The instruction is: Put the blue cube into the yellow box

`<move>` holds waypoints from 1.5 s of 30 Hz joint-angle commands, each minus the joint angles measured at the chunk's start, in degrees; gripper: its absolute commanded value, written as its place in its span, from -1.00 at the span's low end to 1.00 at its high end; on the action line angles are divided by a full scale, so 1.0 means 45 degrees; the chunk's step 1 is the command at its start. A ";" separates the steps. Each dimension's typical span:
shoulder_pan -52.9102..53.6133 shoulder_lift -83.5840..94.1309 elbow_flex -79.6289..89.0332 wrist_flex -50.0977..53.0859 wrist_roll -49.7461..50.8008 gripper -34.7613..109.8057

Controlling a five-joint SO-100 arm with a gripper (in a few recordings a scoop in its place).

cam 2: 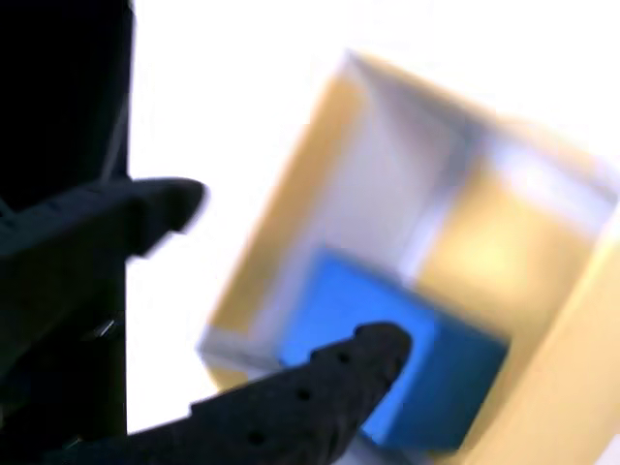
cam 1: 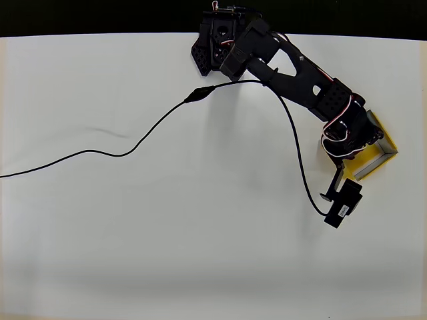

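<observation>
Here, blue cube (cam 2: pixel 387 344) inside yellow box (cam 2: pixel 504 242), beneath parted gripper (cam 2: pixel 291 281)

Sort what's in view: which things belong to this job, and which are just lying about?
Part of the job:
- blue cube, lying inside the box in the wrist view
- yellow box, partly under the arm
- gripper, jaws apart

Lying about:
- black cable trailing across the white table

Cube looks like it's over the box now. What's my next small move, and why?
Probably lift the pincer straight up and away. In the wrist view its fingers stand apart, and the blue cube sits between the walls of the yellow box, seemingly on the floor. The view is blurred, so rise slowly to avoid catching the cube or box.
</observation>
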 commanded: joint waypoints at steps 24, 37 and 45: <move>1.1504 1.6953 1.6738 -0.1777 -0.5605 -0.52; 1.2871 2.2188 2.0313 0.3457 -0.6719 -0.52; 1.3203 2.2773 2.0313 0.5098 -0.5527 -0.50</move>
